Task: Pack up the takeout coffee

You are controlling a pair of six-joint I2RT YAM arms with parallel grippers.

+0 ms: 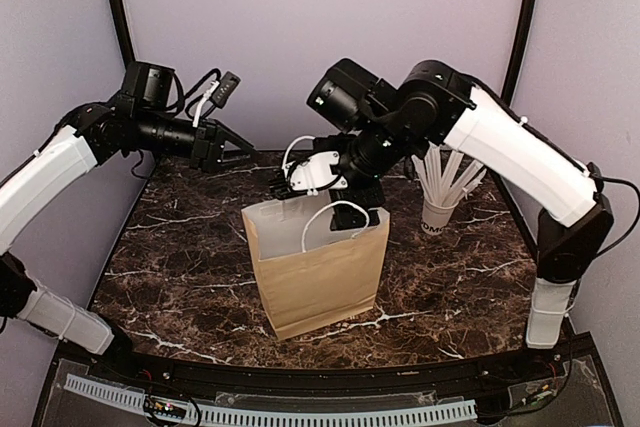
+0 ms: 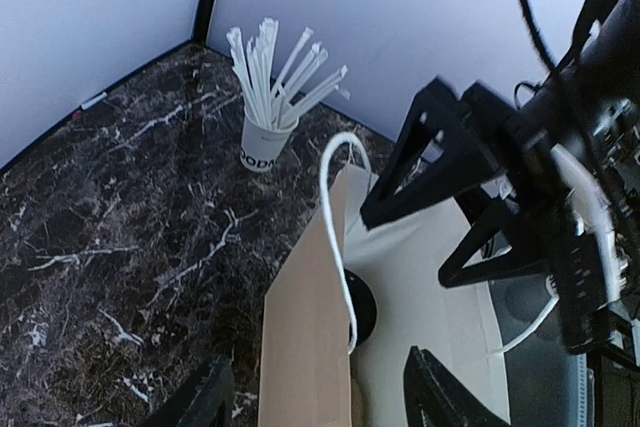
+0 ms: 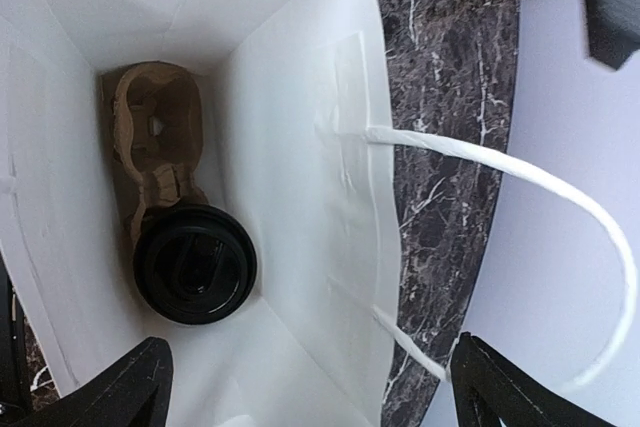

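Note:
The takeout coffee shows only as a round black lid (image 3: 195, 265), low inside the brown paper bag (image 1: 320, 272). It sits in a brown cardboard carrier (image 3: 152, 132) on the bag's floor. A sliver of the lid also shows in the left wrist view (image 2: 364, 309). My right gripper (image 1: 290, 187) hovers over the bag's open mouth, open and empty (image 3: 310, 397). My left gripper (image 1: 238, 147) is open and empty, up and to the left of the bag, pointing toward it (image 2: 320, 402).
A white cup of wrapped straws (image 1: 438, 209) stands at the back right of the dark marble table (image 1: 170, 257), also in the left wrist view (image 2: 262, 137). The bag's white cord handles (image 3: 520, 172) stick up at its rim. Walls enclose the back and sides.

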